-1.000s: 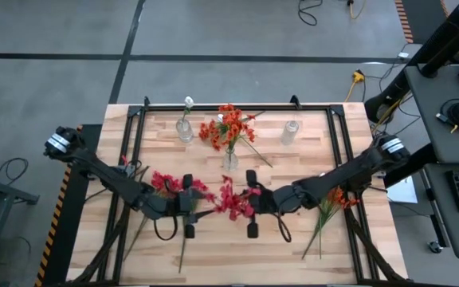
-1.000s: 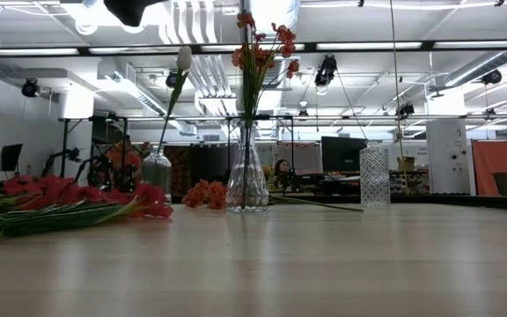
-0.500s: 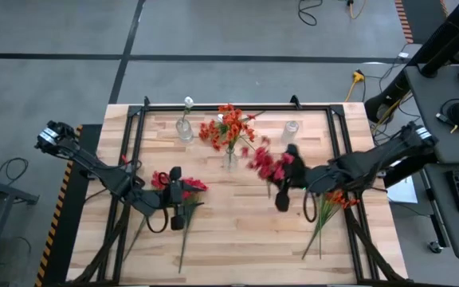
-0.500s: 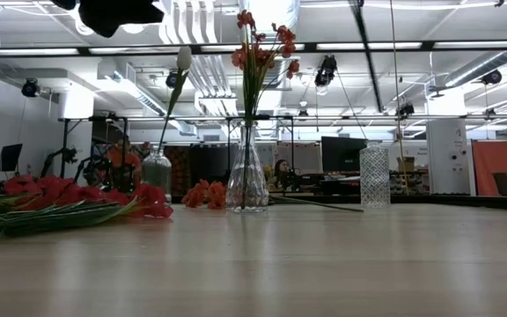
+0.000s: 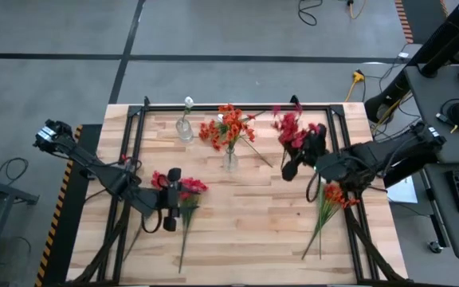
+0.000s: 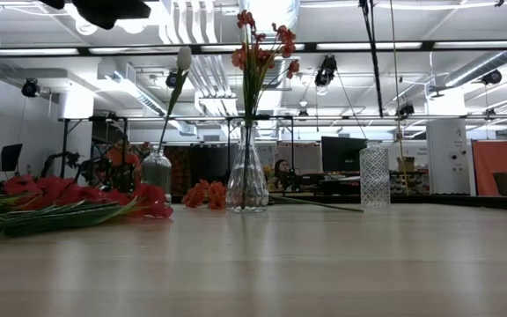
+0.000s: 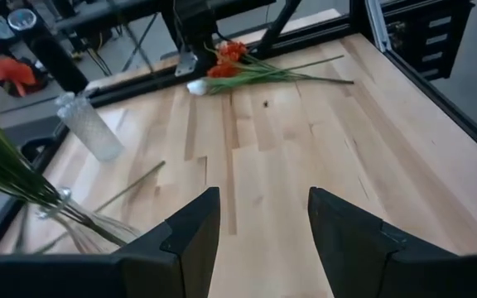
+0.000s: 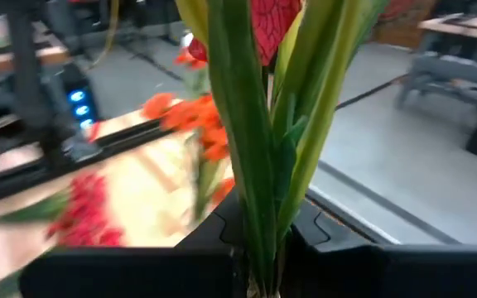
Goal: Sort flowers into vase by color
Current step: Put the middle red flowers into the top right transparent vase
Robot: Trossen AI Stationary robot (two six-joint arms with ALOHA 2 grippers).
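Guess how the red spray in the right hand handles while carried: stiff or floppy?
Probably top-heavy: the red spray has its blooms bunched far above the right hand, so it may sway. The stems look thin and leafy yet stand upright in the grip, so likely semi-stiff. Seems light; the pinch holds several stems at once.

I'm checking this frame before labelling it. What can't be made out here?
- Empty vase: high view, hidden under the right gripper and its red spray.
- Stem end: right wrist view, cut off by the bottom edge.
- White bloom: high view, too small for detail.
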